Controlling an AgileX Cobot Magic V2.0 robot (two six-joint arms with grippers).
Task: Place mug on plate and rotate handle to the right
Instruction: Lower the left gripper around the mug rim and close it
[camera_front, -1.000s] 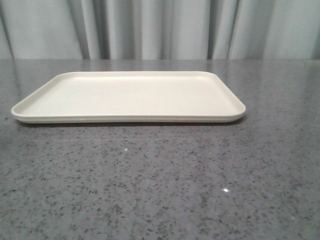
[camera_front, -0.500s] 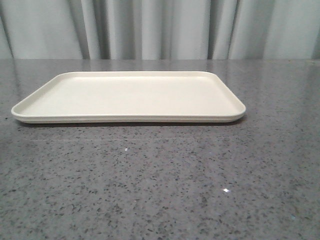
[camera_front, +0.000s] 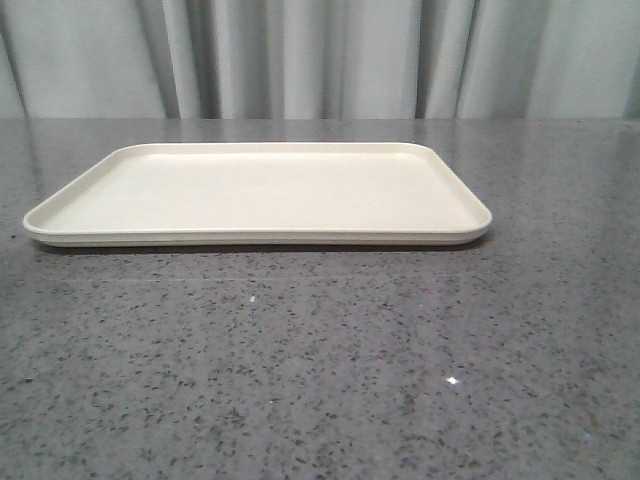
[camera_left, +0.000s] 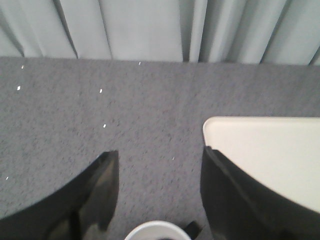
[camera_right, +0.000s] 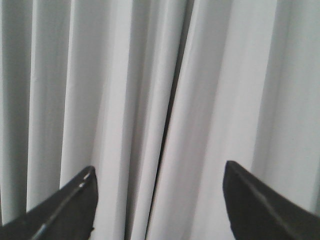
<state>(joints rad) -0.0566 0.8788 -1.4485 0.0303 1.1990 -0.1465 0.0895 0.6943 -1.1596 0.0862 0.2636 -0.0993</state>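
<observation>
Front view: large flat cream-coloured rectangular plate with rounded corners and a low raised rim (camera_front: 257, 195) lies on the grey speckled stone desk (camera_front: 320, 360), long side across the view, with pale pleated curtains (camera_front: 320, 58) behind; neither arm shows in this view. Left wrist view: left pincer (camera_left: 159, 172) has its two black fingers (camera_left: 102, 187) spread wide, gripping nothing, bare desk surface (camera_left: 100, 110) visible in the gap. Just behind the gap, at the frame edge, sits the curved white rim of the mug (camera_left: 155, 231) (only the top arc is visible; the printed side cannot be seen). A small glossy black piece, apparently the handle (camera_left: 192, 229), juts from the rim on the side toward the plate. Neither finger touches the mug as far as this view shows. One rounded corner of the plate (camera_left: 265, 150) lies just beyond and outboard of the pincer's plate-side finger, which overlaps the plate edge in the picture; whether it touches cannot be told. The mug stands on the desk, off the plate. Right wrist view: right pincer (camera_right: 159, 200) is also wide open and empty, two dark fingertips (camera_right: 75, 202) framing only curtain (camera_right: 150, 100).
</observation>
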